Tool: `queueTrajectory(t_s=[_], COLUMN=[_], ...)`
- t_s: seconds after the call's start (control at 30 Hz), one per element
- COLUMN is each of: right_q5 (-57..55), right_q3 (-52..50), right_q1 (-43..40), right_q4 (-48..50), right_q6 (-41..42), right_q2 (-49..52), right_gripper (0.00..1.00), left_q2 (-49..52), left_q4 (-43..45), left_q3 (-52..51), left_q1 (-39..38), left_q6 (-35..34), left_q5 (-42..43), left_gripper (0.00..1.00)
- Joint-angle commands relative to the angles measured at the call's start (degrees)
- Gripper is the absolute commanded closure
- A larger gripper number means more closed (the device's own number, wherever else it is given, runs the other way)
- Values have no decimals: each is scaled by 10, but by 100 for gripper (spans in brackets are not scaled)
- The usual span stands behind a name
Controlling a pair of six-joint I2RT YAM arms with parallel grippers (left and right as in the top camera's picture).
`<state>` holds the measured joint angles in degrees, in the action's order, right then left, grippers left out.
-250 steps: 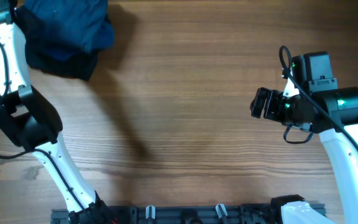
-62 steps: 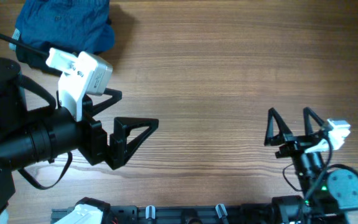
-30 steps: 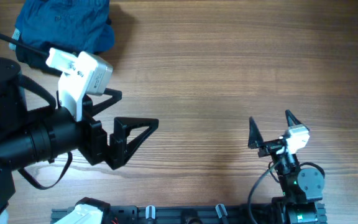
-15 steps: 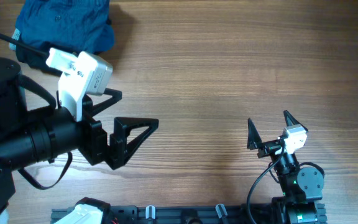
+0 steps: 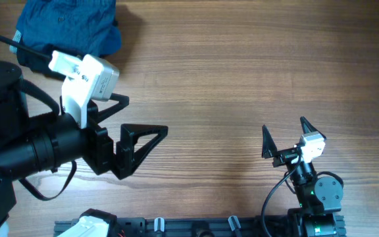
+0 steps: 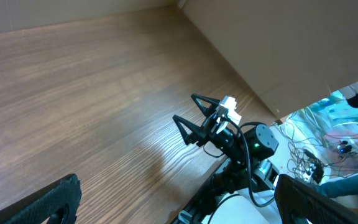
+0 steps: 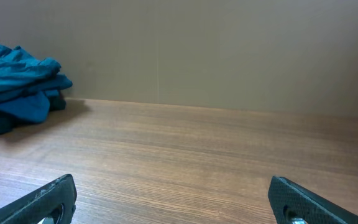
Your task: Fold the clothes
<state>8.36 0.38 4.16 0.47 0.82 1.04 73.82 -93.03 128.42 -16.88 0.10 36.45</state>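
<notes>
My left gripper stands wide and empty at left-centre of the overhead view, and my right gripper is equally wide and empty at the lower right, near the front edge of the table. The clothes lie bunched in a blue heap in the upper left corner, cut off by the top edge of the frame, near my left gripper and well apart from my right. Rightward from the heap, open wood fills the centre and upper right.

Clothes heaped at 11 o'clock corner of wooden table, blue on top. Left gripper at 8 o'clock, jaws spread. Right gripper at 5 o'clock, jaws spread.
</notes>
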Motion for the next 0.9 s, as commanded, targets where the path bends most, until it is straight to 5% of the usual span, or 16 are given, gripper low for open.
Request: queueTrajectory(t_s=[0.0, 0.6, 0.87], right_q5=[7, 7, 7], right_q3=[-1, -1, -1], right_q1=[-3, -3, -3], right_q4=[2, 2, 2], right_q6=[8, 8, 8], right_q2=[-8, -8, -8], right_gripper=[0, 0, 0], left_q2=[-2, -61, -215], left_q4=[2, 14, 290], left_q3=[0, -12, -285], left_q1=[-3, 7, 43], left_q6=[-4, -9, -78], left_q5=[-2, -33, -35], left_gripper=[0, 0, 0])
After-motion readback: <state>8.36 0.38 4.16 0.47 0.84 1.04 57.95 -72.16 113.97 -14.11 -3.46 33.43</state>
